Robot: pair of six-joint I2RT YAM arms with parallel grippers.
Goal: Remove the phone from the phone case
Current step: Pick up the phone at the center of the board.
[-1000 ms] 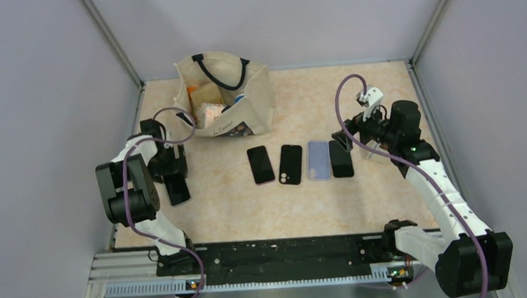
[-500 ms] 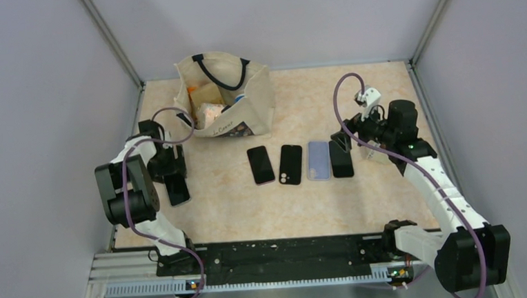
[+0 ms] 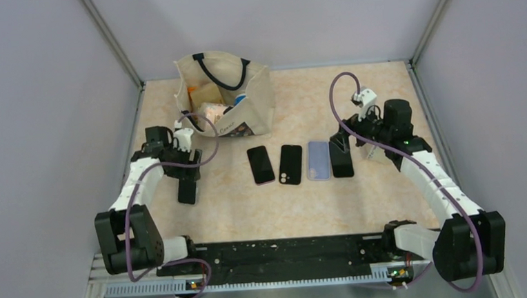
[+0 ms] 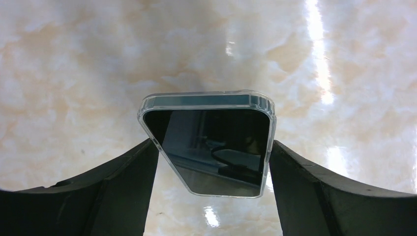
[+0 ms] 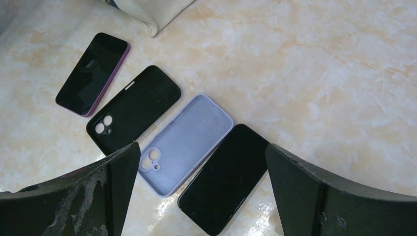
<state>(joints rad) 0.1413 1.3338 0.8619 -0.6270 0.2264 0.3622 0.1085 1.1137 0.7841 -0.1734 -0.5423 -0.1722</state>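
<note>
Entry: phone point(image 4: 211, 147) in clear case point(image 4: 206, 100), slip hazard
I have the left gripper point(image 4: 210, 143) pinching the case edges at the table's point(image 3: 382, 100) left; right gripper point(image 5: 200, 147) gapes idle, well apart; slick edges could let it slide free

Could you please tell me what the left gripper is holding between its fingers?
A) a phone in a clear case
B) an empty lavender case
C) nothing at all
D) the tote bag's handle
A: the left wrist view shows the left gripper with its fingers against both sides of the phone in a clear case.
</note>
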